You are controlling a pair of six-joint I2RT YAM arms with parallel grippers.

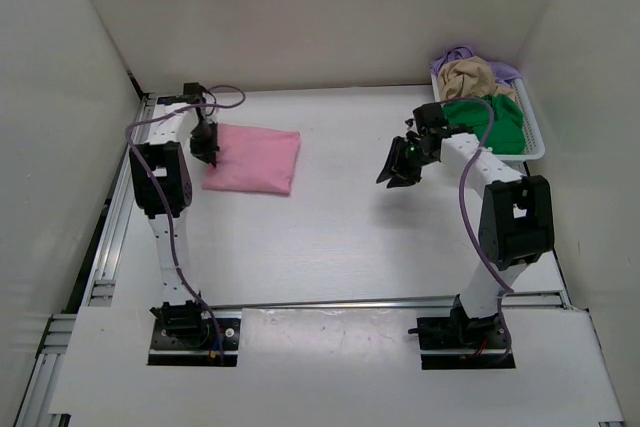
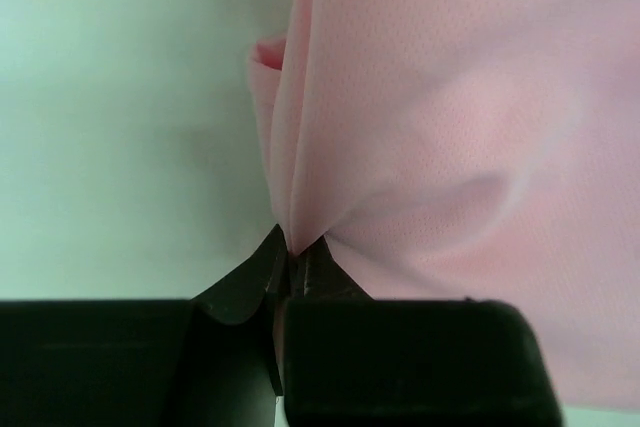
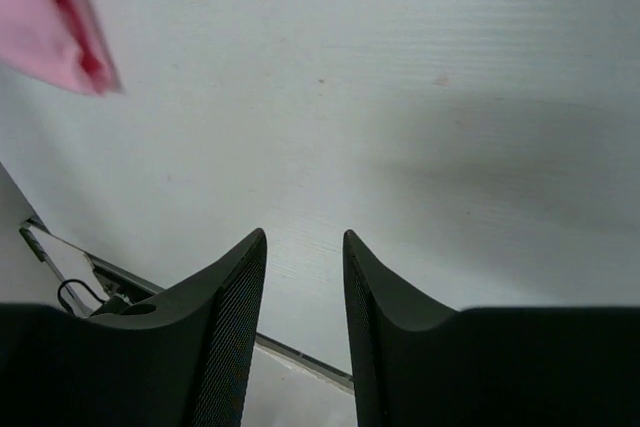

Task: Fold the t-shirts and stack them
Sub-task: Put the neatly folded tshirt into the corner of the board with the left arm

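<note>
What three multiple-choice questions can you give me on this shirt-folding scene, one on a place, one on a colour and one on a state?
1. Where does the pink shirt lie?
A. On the table, by the left arm
B. On the back wall
C. On the floor

2. What colour is the shirt at the near end of the basket?
A. Red
B. Green
C. Blue

3. How is the left gripper?
A. Open, holding nothing
B. Out of view
C. Shut on the pink shirt's edge

Answers:
1 A, the top view shows it flat on the table beside that arm.
2 B, the green shirt lies in front of the tan shirt and the purple shirt.
3 C, the left wrist view shows cloth puckered between the closed fingertips.
</note>
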